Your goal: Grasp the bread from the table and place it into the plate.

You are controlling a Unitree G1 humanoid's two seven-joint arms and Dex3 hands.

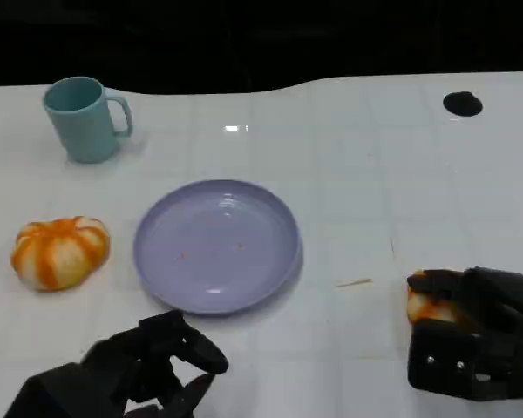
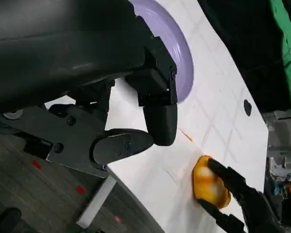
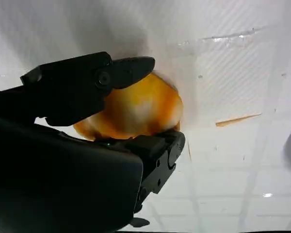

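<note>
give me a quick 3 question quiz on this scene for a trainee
1. True or false: the plate already has bread on it.
2. Which hand has its fingers around a bread? A) left hand B) right hand
3. Fill in: the mug stands in the table's far ____ corner in the head view.

Key:
1. False; it is bare. One bread lies left of it.
2. B; its fingers are still open around the other bread at the right, which is not yet lifted.
3. left.

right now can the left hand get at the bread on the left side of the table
Probably yes. The left hand sits closed near the table's front edge, the bread lies uncovered ahead and to its left, and nothing stands between them; the plate is off to the side.
</note>
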